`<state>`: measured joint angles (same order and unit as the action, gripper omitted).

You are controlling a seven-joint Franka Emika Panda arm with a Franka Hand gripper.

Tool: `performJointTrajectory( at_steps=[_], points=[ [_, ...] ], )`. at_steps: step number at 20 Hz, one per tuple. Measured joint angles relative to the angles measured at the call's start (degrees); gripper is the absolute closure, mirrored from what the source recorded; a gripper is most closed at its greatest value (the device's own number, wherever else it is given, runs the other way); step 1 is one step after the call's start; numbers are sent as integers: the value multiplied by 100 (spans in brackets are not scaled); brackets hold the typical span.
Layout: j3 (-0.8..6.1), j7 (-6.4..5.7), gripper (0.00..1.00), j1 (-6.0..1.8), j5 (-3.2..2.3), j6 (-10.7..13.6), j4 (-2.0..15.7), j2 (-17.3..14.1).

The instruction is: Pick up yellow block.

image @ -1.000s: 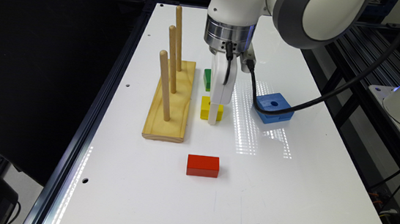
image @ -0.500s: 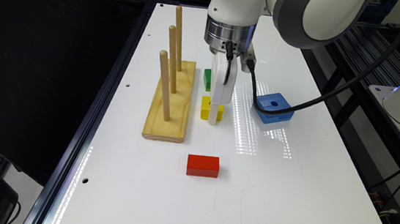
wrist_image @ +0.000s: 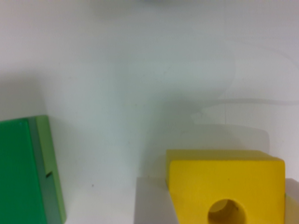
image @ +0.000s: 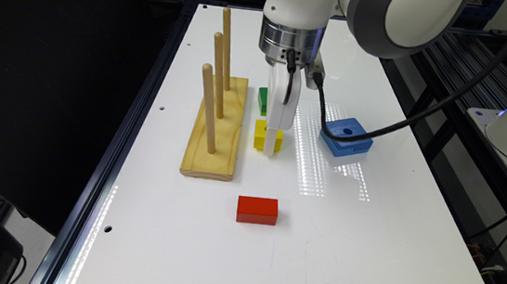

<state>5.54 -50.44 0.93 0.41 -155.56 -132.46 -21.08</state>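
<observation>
The big white arm [image: 350,11] comes in from the far side of the white table [image: 364,246] and points straight down. Its silver wrist ring sits over the middle of the table, and a black cable [image: 424,116] runs from the wrist toward the exterior view's right edge. The gripper [image: 273,146] hangs below the wrist and reaches down almost to the table top, right at the yellow block [image: 260,134].

The yellow block is held just above the table near its middle, just beside the wooden peg stand [image: 215,129], on the side toward the exterior view's right. In the wrist view the yellow block [wrist_image: 224,182] is close up, with its round hole showing on top. A grey finger [wrist_image: 152,203] stands against one side of it, and a bit of grey shows at the block's other side too. The fingers sit on both sides of the block and are squeezing it, so the gripper is clamped.

A green block [image: 262,100] lies just past the yellow one, toward the far edge. In the wrist view the green block [wrist_image: 28,170] is a little apart from the yellow one. A blue block [image: 346,137] with a hole rests toward the exterior view's right. A red block [image: 257,210] lies nearer the front edge.
</observation>
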Motion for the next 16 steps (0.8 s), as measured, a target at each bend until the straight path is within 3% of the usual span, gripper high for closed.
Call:
performJointTrajectory(
  at_steps=[6, 11, 16],
  points=[
    [3, 0, 100, 0, 0, 414, -7, 364],
    [13, 0, 100, 2, 0, 482, -23, 476],
    [24, 0, 100, 2, 5, 934, -27, 907]
  ],
)
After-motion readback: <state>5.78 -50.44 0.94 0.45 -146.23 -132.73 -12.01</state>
